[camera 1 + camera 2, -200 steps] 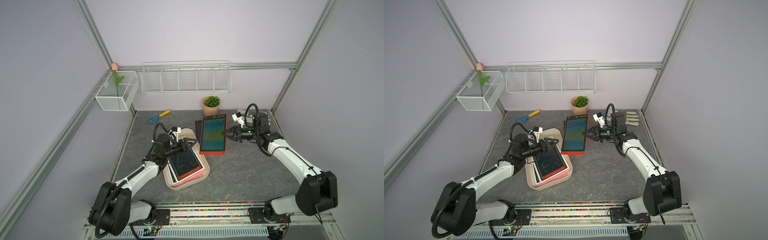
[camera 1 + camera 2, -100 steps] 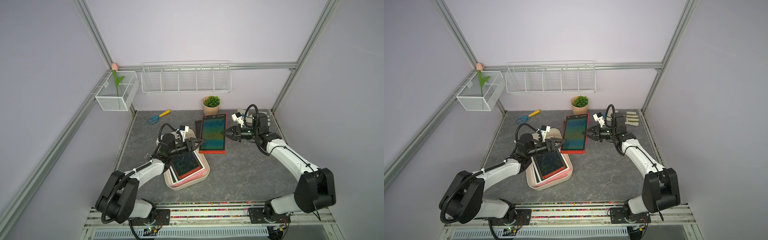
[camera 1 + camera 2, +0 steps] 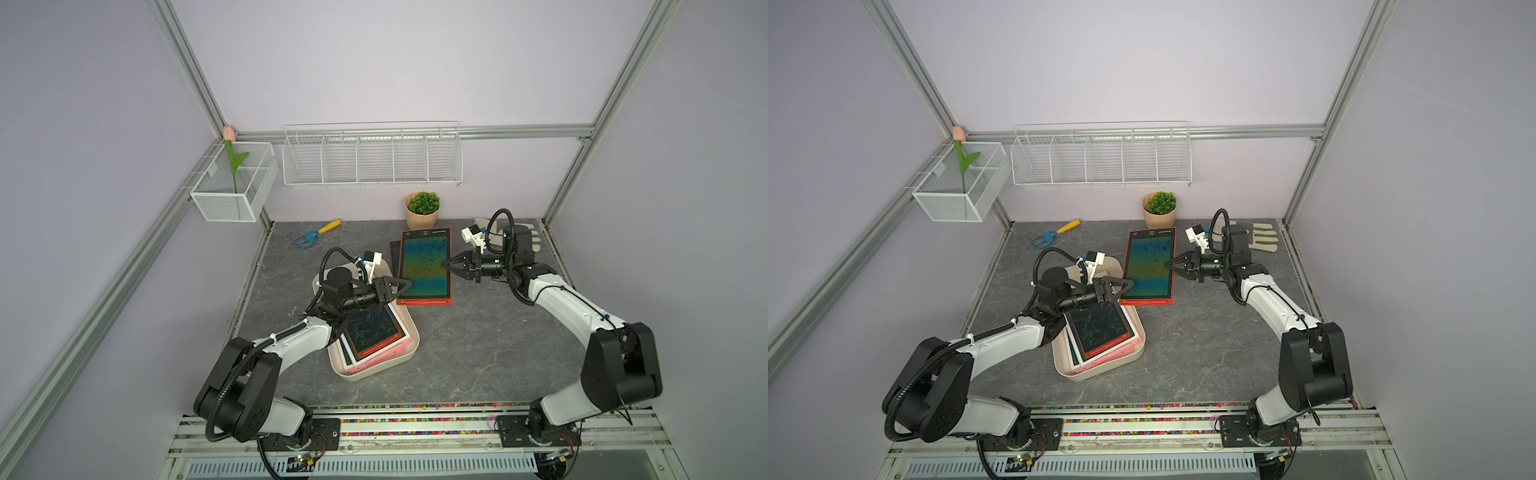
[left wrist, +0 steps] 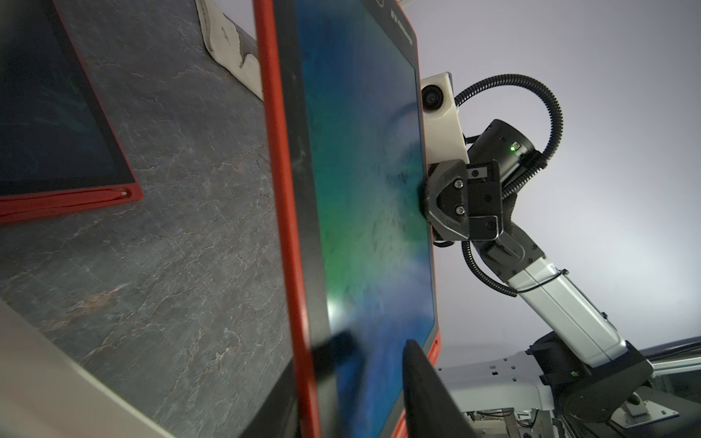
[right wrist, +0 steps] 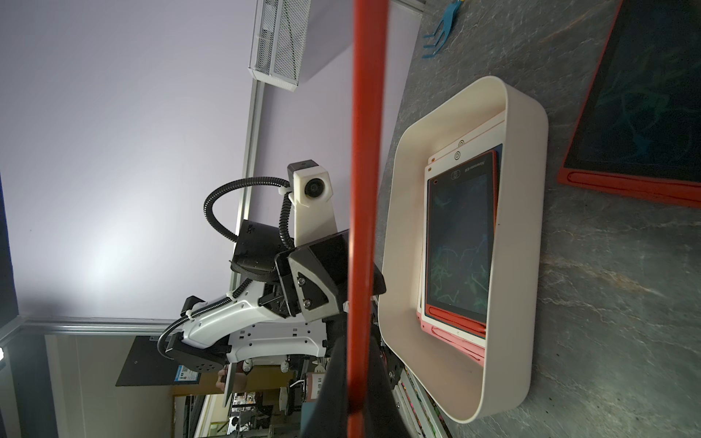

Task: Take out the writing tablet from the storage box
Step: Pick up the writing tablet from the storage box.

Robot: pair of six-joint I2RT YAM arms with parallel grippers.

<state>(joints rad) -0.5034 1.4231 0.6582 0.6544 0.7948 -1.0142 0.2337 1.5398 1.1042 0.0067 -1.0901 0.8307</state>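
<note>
A large red-framed writing tablet hangs above the table, just right of the storage box. My right gripper is shut on the tablet's right long edge. At the left edge near the lower corner, my left gripper is open. One finger is behind the tablet and one in front of the screen, with a small gap showing. The cream box holds a stack of smaller tablets, a red-framed one on top.
Another red-framed tablet lies flat on the table, partly under the held one. At the back stand a potted plant, a blue and yellow hand rake and gloves. A wire rack and a mesh basket hang on the walls.
My left gripper has swung right from above the box to the held tablet's left edge, and its jaws have narrowed. The right gripper has kept the tablet almost still.
</note>
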